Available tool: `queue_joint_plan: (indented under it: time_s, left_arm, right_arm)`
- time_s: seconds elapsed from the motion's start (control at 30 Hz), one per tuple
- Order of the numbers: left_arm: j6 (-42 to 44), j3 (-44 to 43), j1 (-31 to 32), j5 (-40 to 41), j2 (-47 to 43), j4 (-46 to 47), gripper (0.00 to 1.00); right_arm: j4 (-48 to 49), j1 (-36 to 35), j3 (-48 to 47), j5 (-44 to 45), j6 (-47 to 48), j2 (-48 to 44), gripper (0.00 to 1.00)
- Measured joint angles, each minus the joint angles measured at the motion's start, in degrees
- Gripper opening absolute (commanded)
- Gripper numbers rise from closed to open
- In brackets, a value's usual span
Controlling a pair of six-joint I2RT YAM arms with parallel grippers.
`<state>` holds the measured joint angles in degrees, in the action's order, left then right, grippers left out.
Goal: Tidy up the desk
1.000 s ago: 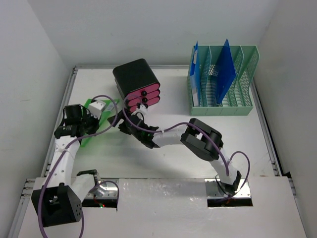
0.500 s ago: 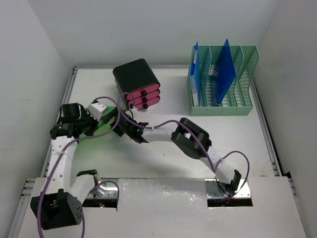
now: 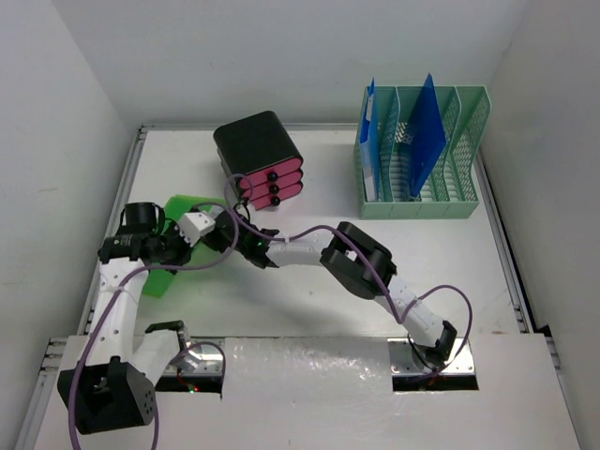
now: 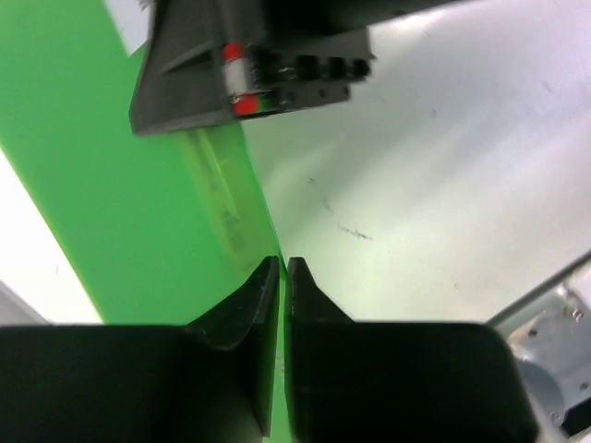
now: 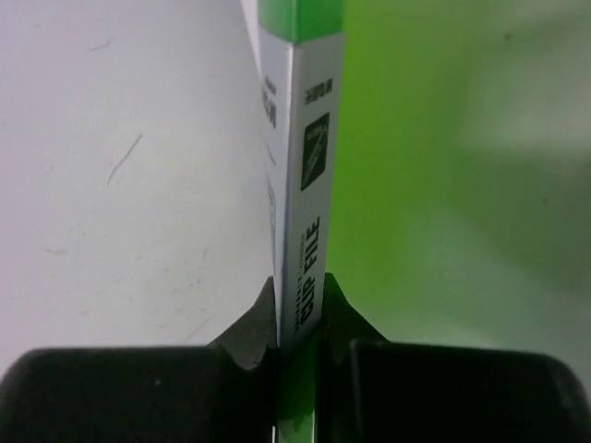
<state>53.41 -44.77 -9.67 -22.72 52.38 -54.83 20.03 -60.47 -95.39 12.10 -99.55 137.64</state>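
Observation:
A green clip file (image 3: 181, 205) is held over the left part of the white desk (image 3: 309, 309), between the two grippers. My left gripper (image 3: 176, 247) pinches the file's thin green edge (image 4: 249, 231), and its jaws (image 4: 282, 268) stand almost together with the sheet between them. My right gripper (image 3: 246, 246) reaches in from the right. It is shut on the file's white labelled spine (image 5: 309, 157), right gripper (image 5: 300, 288), with the green cover (image 5: 443, 185) on its right. A black part of the right arm (image 4: 249, 65) shows at the top of the left wrist view.
A black drawer box with pink drawers (image 3: 260, 155) stands just behind the grippers. A green slotted file rack (image 3: 469, 159) with blue folders (image 3: 427, 127) is at the back right. A foil-like strip (image 3: 300, 361) lines the near edge. Walls close in on the left, back and right.
My right gripper reached further left and shut on the file's spine. The green file rose off the desk and turned, and the left gripper shifted slightly toward the near edge with it.

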Motion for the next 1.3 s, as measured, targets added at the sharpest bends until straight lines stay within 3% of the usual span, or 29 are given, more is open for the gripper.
queue_joint_plan:
  time_s: [0.1,0.17,0.4,0.53,0.67,0.83,1.03,1.3]
  left_arm:
    - [3.56,-0.57,0.20,-0.59,0.00,-3.06,0.80]
    - [4.92,-2.19,0.20,-0.66,0.02,-6.08,0.91]
    - [5.18,-18.29,0.20,-4.17,0.44,-15.93,0.94]
    - [1.95,-27.65,0.20,-6.21,0.76,-17.20,0.94]
    - [-4.04,-29.29,0.20,-5.99,1.22,-14.82,0.94]
    - [-11.26,-28.98,0.20,-4.83,2.34,-10.19,0.94]
    - [-17.14,-29.35,0.20,-3.61,5.01,-5.05,0.94]
    - [-20.50,-33.00,0.20,-4.24,5.01,-2.36,0.94]
  right_arm:
    - [-0.37,-0.04,1.01,-0.46,2.60,-0.09,0.00]
    - [-0.70,0.00,2.40,-0.72,5.20,-0.09,0.00]
    - [-0.37,-0.09,5.07,-2.82,22.95,-2.38,0.00]
    - [-0.74,-0.55,5.07,-8.55,42.18,-8.66,0.00]
    - [-5.51,-1.01,4.83,-14.08,62.64,-17.03,0.00]
    - [-13.11,-0.90,6.03,-16.39,80.87,-27.28,0.00]
    - [-26.91,0.76,2.64,-11.32,94.97,-35.04,0.00]
    - [-38.10,1.68,2.58,-1.92,103.30,-47.91,0.00]
